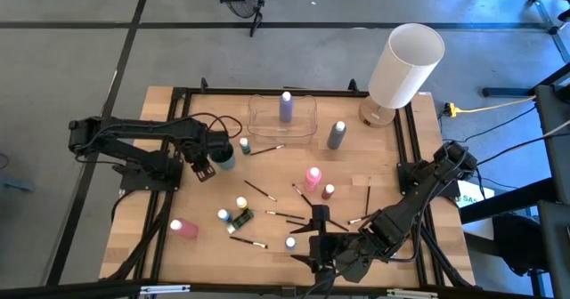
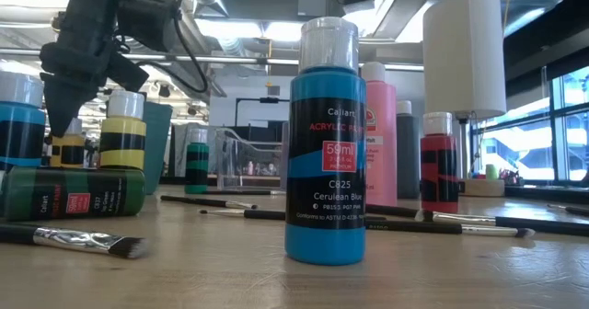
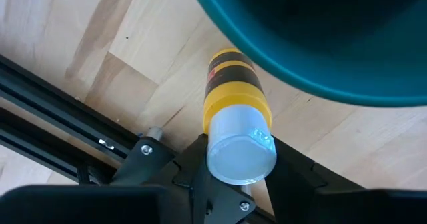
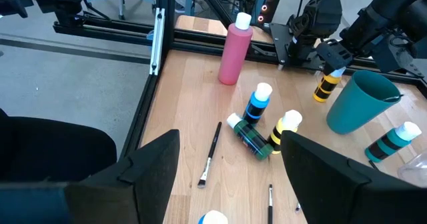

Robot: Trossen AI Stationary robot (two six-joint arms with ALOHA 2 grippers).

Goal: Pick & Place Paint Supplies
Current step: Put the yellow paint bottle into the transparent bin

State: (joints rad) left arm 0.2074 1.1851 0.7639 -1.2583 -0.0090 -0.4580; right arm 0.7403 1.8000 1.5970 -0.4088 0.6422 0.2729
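Observation:
My left gripper (image 1: 207, 168) stands at the table's left, just beside a teal cup (image 1: 225, 157), and is shut on a small yellow, black-banded paint bottle (image 3: 233, 84) with a white cap. My right gripper (image 4: 230, 177) hovers open over the near middle of the table, holding nothing. Below and ahead of it are a tall pink bottle (image 4: 235, 51), small blue (image 4: 256, 103) and yellow (image 4: 284, 129) bottles, a green one (image 4: 252, 139) lying on its side, and a paintbrush (image 4: 211, 154) flat on the wood. My left gripper pinches the bottle's white cap (image 3: 241, 151) between its two fingers (image 3: 187, 163), coming from above and pointing down. The bottle hangs roughly upright below the fingers, a little tilted. Whether its base rests on the table I cannot tell.
A clear box (image 1: 282, 121) holding a purple bottle stands at the far middle, with a grey bottle (image 1: 337, 134) and a big white lamp (image 1: 403, 68) to its right. Pink bottles (image 1: 313, 176), a blue bottle (image 2: 324, 143) and several brushes (image 1: 260, 189) are scattered mid-table. A black frame rail (image 3: 60, 127) runs along the edge.

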